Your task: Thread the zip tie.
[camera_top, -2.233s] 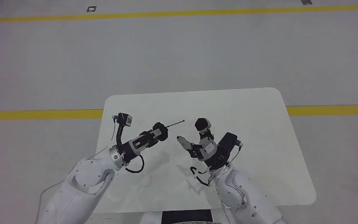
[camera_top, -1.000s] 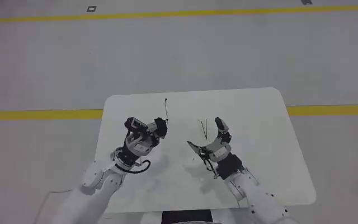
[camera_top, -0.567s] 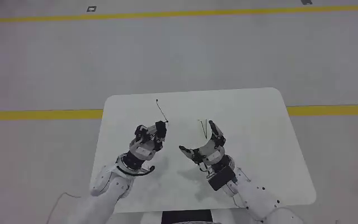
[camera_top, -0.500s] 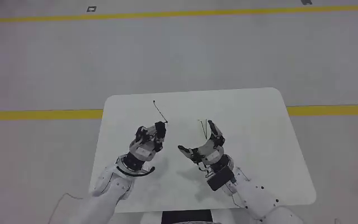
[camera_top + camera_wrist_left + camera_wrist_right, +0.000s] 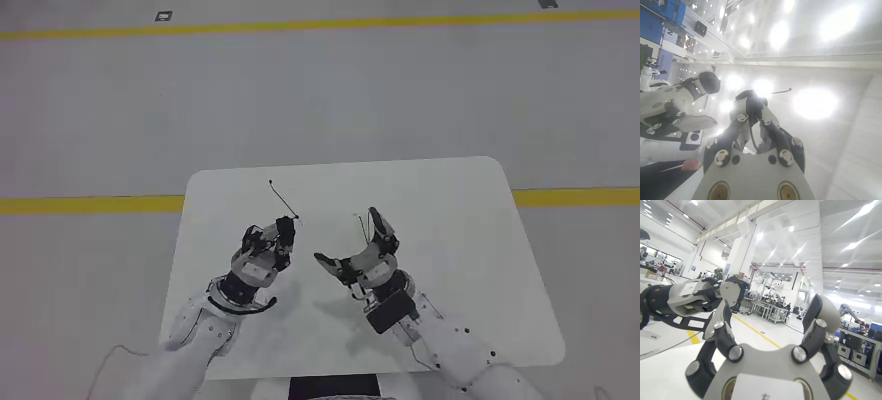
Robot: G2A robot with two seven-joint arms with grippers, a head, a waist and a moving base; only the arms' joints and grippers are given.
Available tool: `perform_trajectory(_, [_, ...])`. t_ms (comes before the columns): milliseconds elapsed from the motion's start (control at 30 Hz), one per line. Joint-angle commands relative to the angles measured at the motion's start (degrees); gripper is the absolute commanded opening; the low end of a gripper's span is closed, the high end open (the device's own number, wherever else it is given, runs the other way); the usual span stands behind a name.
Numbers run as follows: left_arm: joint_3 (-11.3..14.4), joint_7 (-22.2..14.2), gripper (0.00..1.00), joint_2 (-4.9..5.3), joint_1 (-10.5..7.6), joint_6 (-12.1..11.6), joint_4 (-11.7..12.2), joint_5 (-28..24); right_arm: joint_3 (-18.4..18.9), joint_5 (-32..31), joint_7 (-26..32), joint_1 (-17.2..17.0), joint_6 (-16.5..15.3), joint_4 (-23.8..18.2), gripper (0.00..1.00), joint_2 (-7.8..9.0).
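A thin black zip tie [image 5: 279, 199] sticks out of my left gripper [image 5: 284, 231], which is shut on its lower part above the white table [image 5: 450, 200]. The tie slants away toward the table's far left. In the left wrist view its free end [image 5: 783, 91] juts past the closed fingertips [image 5: 745, 98]. My right gripper [image 5: 350, 246] hangs open just right of the left one, with nothing between its fingers [image 5: 726, 311]. Its jaws stand wide apart in the right wrist view, with the left gripper [image 5: 730, 292] close alongside.
Short thin dark lines [image 5: 362, 228] lie on the table beside the right gripper's far finger; I cannot tell what they are. A yellow floor stripe [image 5: 90, 204] runs past the table's sides.
The zip tie swung from pointing right to straight away, and now tilts to the far left. The right gripper turned and drifted left, closer to the left gripper, staying open.
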Motion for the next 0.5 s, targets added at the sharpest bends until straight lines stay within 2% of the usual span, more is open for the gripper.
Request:
perform_trajectory(0, [0.0,0.0,0.0,0.0,0.0,0.0,0.0,0.0,-0.45,0.23,0.04,0.87,-0.4,0.5,1.0,-0.45])
perform_trajectory(167, [0.0,0.0,0.0,0.0,0.0,0.0,0.0,0.0,-2.15,0.85,-0.05,3.38,-0.65,2.34,1.0,-1.99])
perform_trajectory(200, [0.0,0.0,0.0,0.0,0.0,0.0,0.0,0.0,-2.4,0.95,-0.15,3.74,-0.57,2.68,0.85,-2.26])
perform_trajectory(233, [0.0,0.0,0.0,0.0,0.0,0.0,0.0,0.0,-2.69,1.01,-0.23,4.2,-0.46,3.15,0.64,-2.59])
perform_trajectory(267, [0.0,0.0,0.0,0.0,0.0,0.0,0.0,0.0,-2.85,1.15,-0.34,4.48,-0.32,3.46,0.52,-2.84])
perform_trajectory(367, [0.0,0.0,0.0,0.0,0.0,0.0,0.0,0.0,-3.09,1.46,-0.77,5.05,-0.05,4.39,0.44,-3.49])
perform_trajectory(467, [0.0,0.0,0.0,0.0,0.0,0.0,0.0,0.0,-2.83,1.7,-1.39,5.11,-0.18,5.04,0.41,-3.9])
